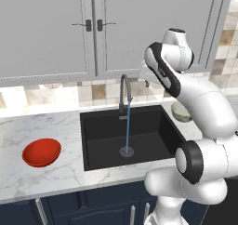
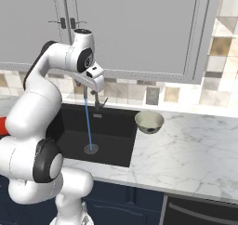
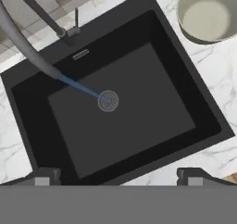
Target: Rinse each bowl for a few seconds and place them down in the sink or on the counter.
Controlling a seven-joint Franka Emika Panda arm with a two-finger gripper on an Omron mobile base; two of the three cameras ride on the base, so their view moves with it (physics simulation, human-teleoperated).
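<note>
Left base view: My arm (image 1: 200,108) rises on the right. The red bowl (image 1: 42,152) sits on the white bench (image 1: 28,126), left of the black sink (image 1: 153,131) and well apart from it. The tap (image 1: 124,91) stands behind the sink, and a thin blue water stream (image 1: 128,126) falls to the drain (image 1: 126,151). A bit of the cream bowl (image 1: 179,111) peeks out behind my arm.

Right base view: The cream bowl (image 2: 149,121) stands upright on the bench, just beside the sink's right edge. My jaws (image 2: 99,98) hang above the sink, near the water.

Hand view: My jaws (image 3: 118,176) are wide open and hold nothing. I look down into the sink. The cream bowl (image 3: 208,15) sits at the top right.
</note>
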